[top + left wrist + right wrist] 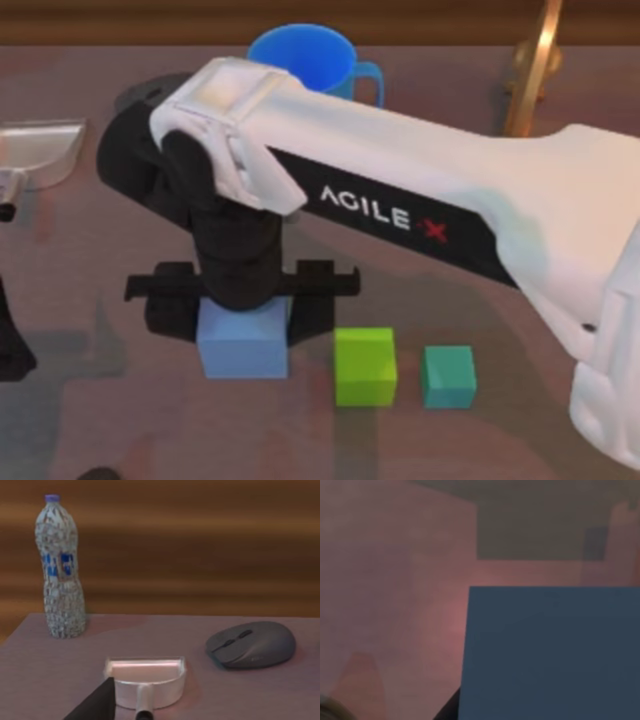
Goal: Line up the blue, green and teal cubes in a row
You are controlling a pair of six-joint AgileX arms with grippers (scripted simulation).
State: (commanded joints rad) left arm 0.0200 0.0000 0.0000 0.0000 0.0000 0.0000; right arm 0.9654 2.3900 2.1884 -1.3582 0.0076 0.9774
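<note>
At the far left edge of the bench (90,420) in the top view, only a dark sliver of the left arm shows, parked, and its hand cannot be made out. Near it lies a white dustpan (42,150), which the left wrist view shows again with a clear plastic bottle (61,570) standing behind it and a dark grey mouse (251,644) off to one side.

Further right, the right arm reaches across from the right side, and the right hand (243,318) sits over the blue cube (243,342). Its black fingers (170,310) stand on either side of the cube's far part, spread wide, and hold the cube between them. The right wrist view is filled largely by the cube's blue face.

Just right of the blue cube sits the green cube (365,366), and beside that, a little apart, the teal cube (447,376). Both rest on the bench, while the blue cube is held up off it. A blue mug (300,55) stands at the far edge, behind the arm.
</note>
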